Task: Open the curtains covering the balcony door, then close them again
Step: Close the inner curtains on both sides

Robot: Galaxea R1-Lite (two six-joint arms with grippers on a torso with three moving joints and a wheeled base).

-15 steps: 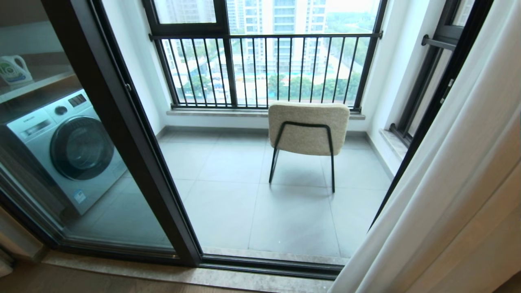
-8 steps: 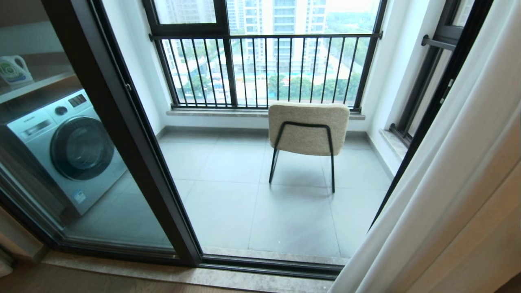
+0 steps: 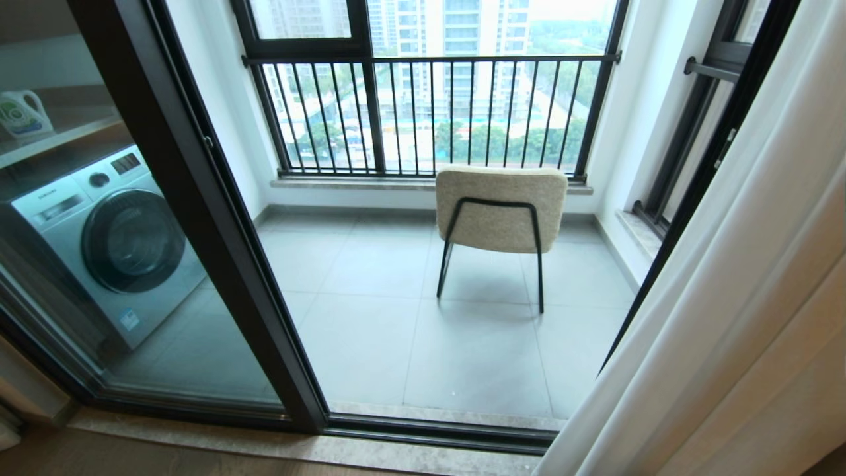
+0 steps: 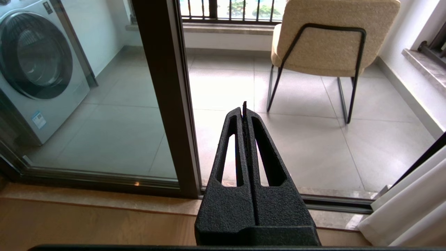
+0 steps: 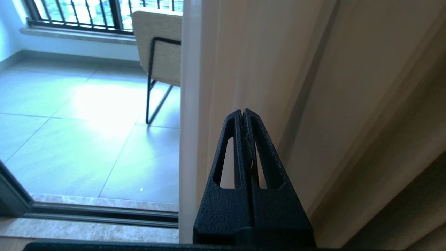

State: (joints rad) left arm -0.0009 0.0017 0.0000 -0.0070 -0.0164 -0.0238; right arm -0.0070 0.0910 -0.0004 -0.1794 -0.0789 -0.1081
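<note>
Curtains (image 3: 733, 277) hung bunched at the right, balcony door (image 3: 198, 218) uncovered: opening looked done, closing left. Right pincer (image 5: 243, 112) clenched empty beside the fabric; left pincer (image 4: 244, 109) clenched, idle.

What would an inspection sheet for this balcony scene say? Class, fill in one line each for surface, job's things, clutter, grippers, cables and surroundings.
Surface: grey tiled balcony floor, bare where visible.
Job's things: curtains gathered at the right, doorway uncovered; balcony door, black frame, glass panel standing at the left.
Clutter: nothing seen.
Grippers: left gripper with jaws shut, empty, pointing at the balcony floor; right gripper with jaws shut, empty, right in front of the curtains.
Cables: nothing seen.
Surroundings: beige chair facing the railing; washing machine behind the glass; detergent jug on the shelf above.
</note>
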